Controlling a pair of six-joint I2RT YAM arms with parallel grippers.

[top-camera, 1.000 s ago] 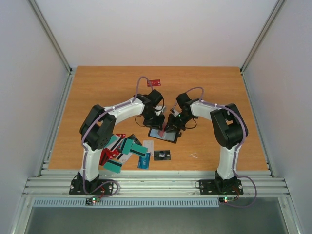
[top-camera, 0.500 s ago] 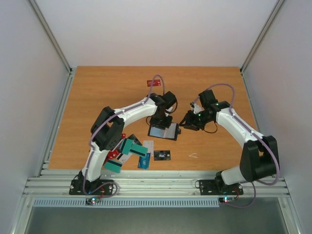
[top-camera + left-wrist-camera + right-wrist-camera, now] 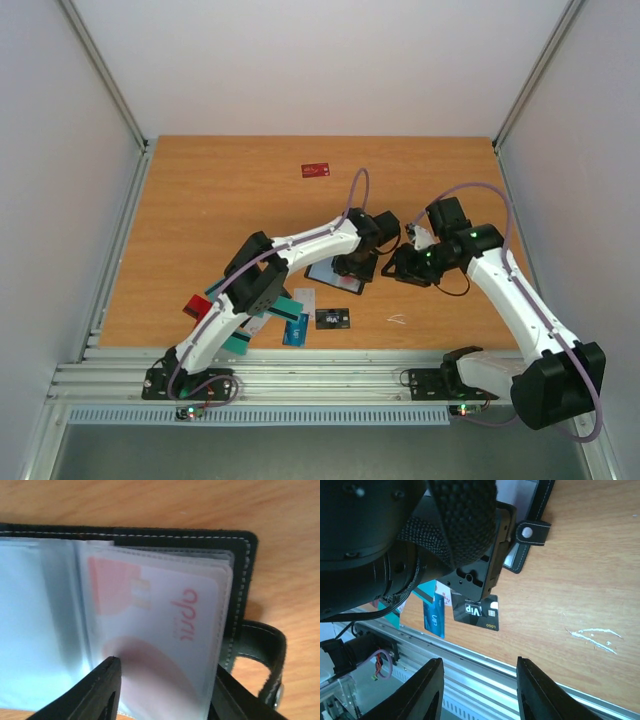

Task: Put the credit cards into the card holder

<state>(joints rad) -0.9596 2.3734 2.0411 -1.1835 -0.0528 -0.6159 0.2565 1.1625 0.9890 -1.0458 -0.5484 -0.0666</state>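
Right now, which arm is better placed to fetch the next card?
Probably left: the left gripper is open over the card holder, with the black VIP card close by; the right gripper is farther from the loose cards.

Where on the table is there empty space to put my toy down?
The far left corner, between the side rail and the lone red card, is bare wood. So is the far right corner beyond the right arm. Crowded: the card pile near the left arm's base, and the middle around the card holder.
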